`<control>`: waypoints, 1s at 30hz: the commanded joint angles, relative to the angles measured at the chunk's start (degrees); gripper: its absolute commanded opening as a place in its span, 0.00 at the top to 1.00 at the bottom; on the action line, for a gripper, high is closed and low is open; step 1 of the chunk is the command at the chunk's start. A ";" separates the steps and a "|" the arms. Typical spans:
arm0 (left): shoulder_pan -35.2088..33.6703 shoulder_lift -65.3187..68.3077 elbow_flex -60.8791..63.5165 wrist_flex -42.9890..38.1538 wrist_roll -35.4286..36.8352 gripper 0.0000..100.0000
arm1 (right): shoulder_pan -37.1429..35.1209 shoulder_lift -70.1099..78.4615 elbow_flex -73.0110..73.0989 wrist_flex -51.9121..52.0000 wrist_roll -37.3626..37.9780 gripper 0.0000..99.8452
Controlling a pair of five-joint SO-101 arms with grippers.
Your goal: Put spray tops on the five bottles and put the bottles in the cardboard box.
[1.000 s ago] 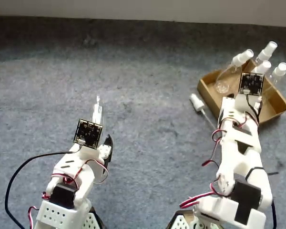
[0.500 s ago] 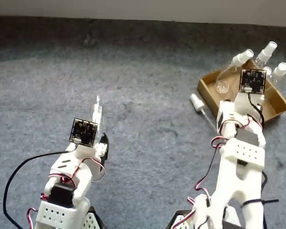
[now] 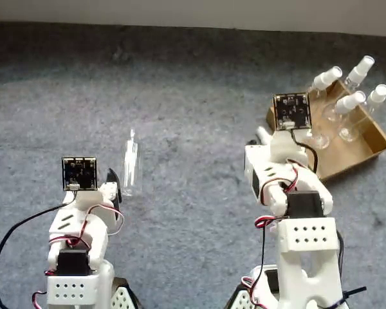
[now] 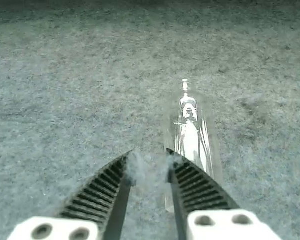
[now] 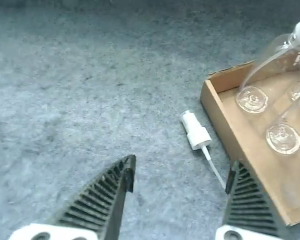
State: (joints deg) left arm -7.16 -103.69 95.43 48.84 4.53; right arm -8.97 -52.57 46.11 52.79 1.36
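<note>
A clear bottle without a top (image 3: 130, 168) lies on its side on the grey carpet. In the left wrist view this bottle (image 4: 192, 131) lies just past one fingertip of my left gripper (image 4: 151, 162), which is open by a narrow gap and holds nothing. A white spray top (image 5: 196, 132) with its thin tube lies on the carpet beside the cardboard box (image 5: 225, 125). My right gripper (image 5: 182, 170) hangs wide open above it, with the tube between the fingers. Several capped bottles (image 3: 347, 103) lean in the box (image 3: 360, 151).
Grey carpet covers the whole table. The box sits at the far right with its near wall (image 3: 273, 122) close to the right arm (image 3: 289, 174). Open carpet lies between the two arms and beyond the lying bottle.
The left arm has swung to the left, away from the lying bottle. The right arm has swung left from over the box to above the loose spray top.
</note>
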 commanded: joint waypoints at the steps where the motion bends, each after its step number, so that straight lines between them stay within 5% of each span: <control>1: -1.98 -0.57 -3.21 -1.14 -0.18 0.81 | -6.20 4.00 -10.51 6.55 -4.75 0.75; 15: -11.82 -0.57 -5.85 -1.05 0.09 0.79 | -26.33 39.25 -41.54 18.68 -19.96 0.74; 30: -13.67 -0.57 -5.93 -1.32 0.09 0.79 | -34.51 77.41 -76.18 18.59 -29.54 0.74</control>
State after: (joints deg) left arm -20.44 -103.69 93.23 48.75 4.53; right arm -42.02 22.33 -20.97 71.16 -26.68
